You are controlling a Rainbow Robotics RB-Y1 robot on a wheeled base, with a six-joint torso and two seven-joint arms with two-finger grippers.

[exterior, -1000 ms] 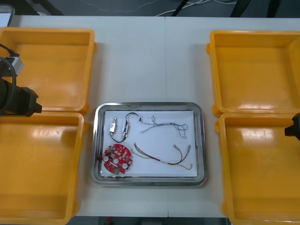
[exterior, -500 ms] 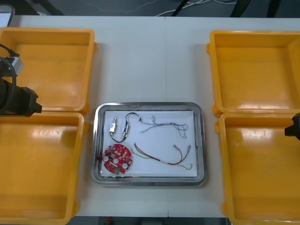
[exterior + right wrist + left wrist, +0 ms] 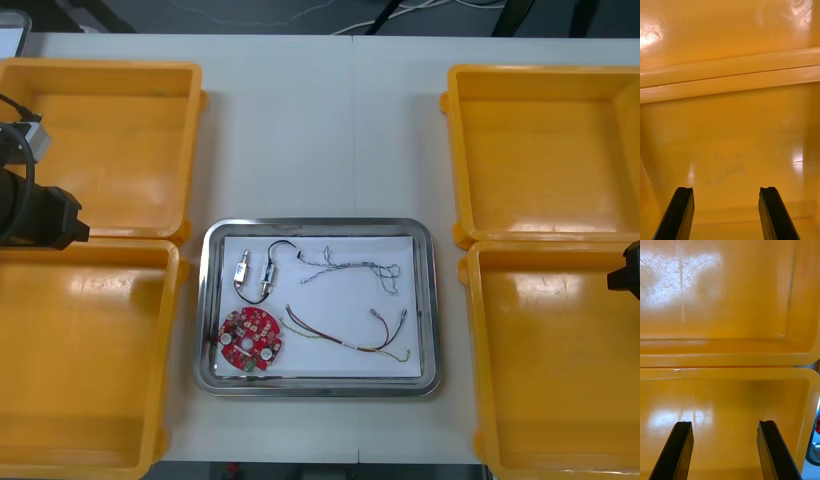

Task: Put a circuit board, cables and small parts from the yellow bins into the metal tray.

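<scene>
The metal tray (image 3: 318, 224), white inside, is seen at the middle of the light table (image 3: 320, 130), flanked by four yellow bins (image 3: 100, 130). A round red circuit board (image 3: 250, 340) is laid in the tray's near left corner. Two small metal parts (image 3: 243, 270) are set side by side just beyond it, with a black cable (image 3: 283, 246) looped from them. A twisted blue and white cable (image 3: 350, 266) is stretched across the far right part of the tray. A red and yellow cable (image 3: 345, 338) is curved nearer the front, apart from the board. The left arm (image 3: 35, 212) is held at the table's left edge, over the seam between the two left bins. The left gripper (image 3: 724, 450) is spread wide above the floor of the near left bin (image 3: 730, 408), with nothing between its fingers. The right arm (image 3: 628, 270) is parked at the right edge. The right gripper (image 3: 728, 213) is likewise spread wide above the floor of a right-hand bin (image 3: 730, 150), with nothing gripped.
</scene>
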